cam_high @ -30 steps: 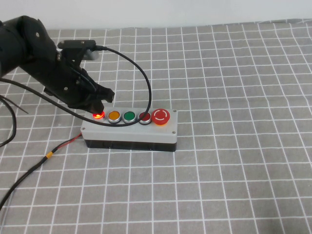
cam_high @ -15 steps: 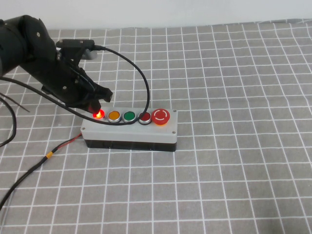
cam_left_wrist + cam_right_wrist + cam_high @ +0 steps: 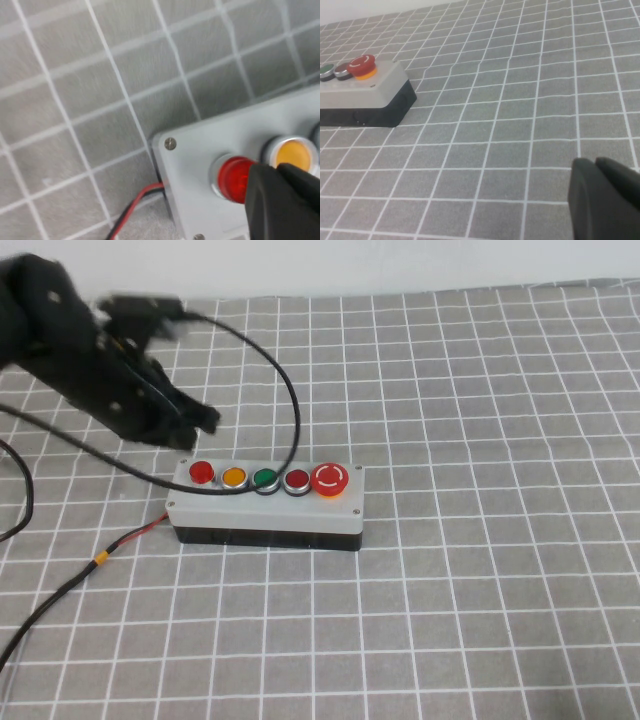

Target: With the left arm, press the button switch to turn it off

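Surface: grey cloth [image 3: 480,570] with a white grid, flat under a box [image 3: 265,508] with a smooth grey top and black base.
Left arm [image 3: 70,350]: black, raised at ten o'clock of the box; left gripper [image 3: 205,420] pressed together, clear of the buttons.
Button switch [image 3: 201,472]: round, bright red, silver-ringed, at the row's nine o'clock end.
Right gripper [image 3: 602,197]: fingers together, well above bare cloth.

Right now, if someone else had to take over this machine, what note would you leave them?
Left gripper: shut, lifted clear behind the box's left end.
Right gripper: shut, parked well above the cloth, away from the box.
Box: mid-table, five buttons in a row; the end red button no longer glows as it did a second ago.
Done: the press; the light looks off.
Left: pull the left arm back, and confirm the light stays off.
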